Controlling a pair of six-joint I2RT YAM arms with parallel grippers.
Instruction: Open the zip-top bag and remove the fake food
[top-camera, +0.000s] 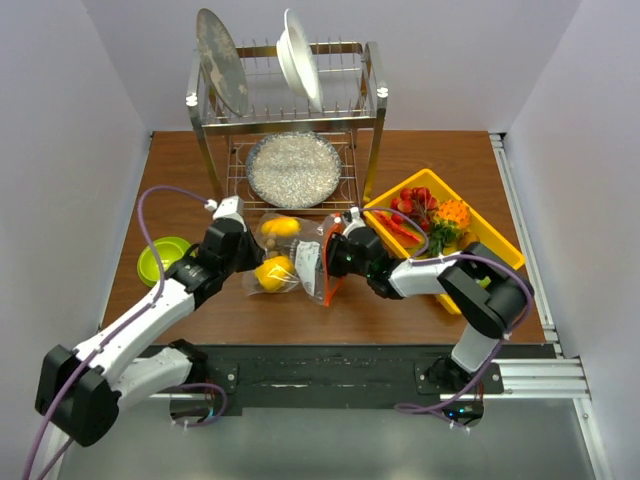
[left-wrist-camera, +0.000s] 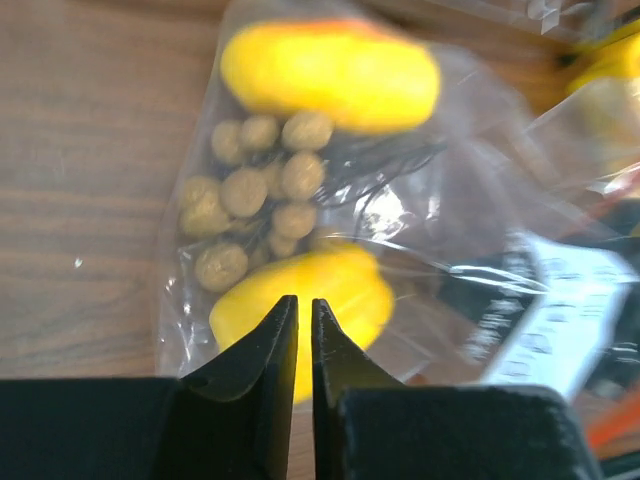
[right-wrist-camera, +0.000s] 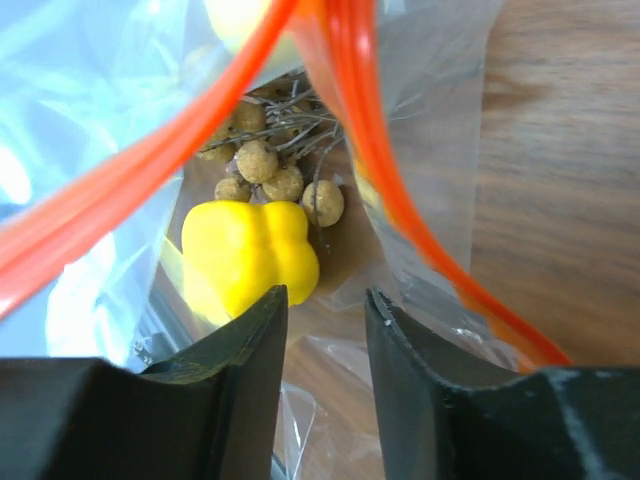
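Note:
The clear zip-top bag (top-camera: 297, 256) lies mid-table, its orange-red zipper strip (top-camera: 331, 277) facing right. Inside it are a yellow bell pepper (top-camera: 273, 273), a yellow mango (top-camera: 281, 227) and a cluster of brown balls (left-wrist-camera: 250, 190). My left gripper (top-camera: 250, 262) is at the bag's closed left end; in the left wrist view it (left-wrist-camera: 300, 300) is shut, holding nothing, above the bag near the pepper (left-wrist-camera: 340, 285). My right gripper (top-camera: 328, 258) is open inside the bag's mouth (right-wrist-camera: 325, 295), between the two zipper strips (right-wrist-camera: 400, 200). The pepper (right-wrist-camera: 250, 255) sits just beyond its left finger.
A yellow bin (top-camera: 400, 191) at the right holds red pieces, an orange fruit and greens. A green bowl (top-camera: 160, 258) sits at the left. A metal dish rack (top-camera: 290, 100) with plates and a round pan (top-camera: 293, 168) stands behind the bag.

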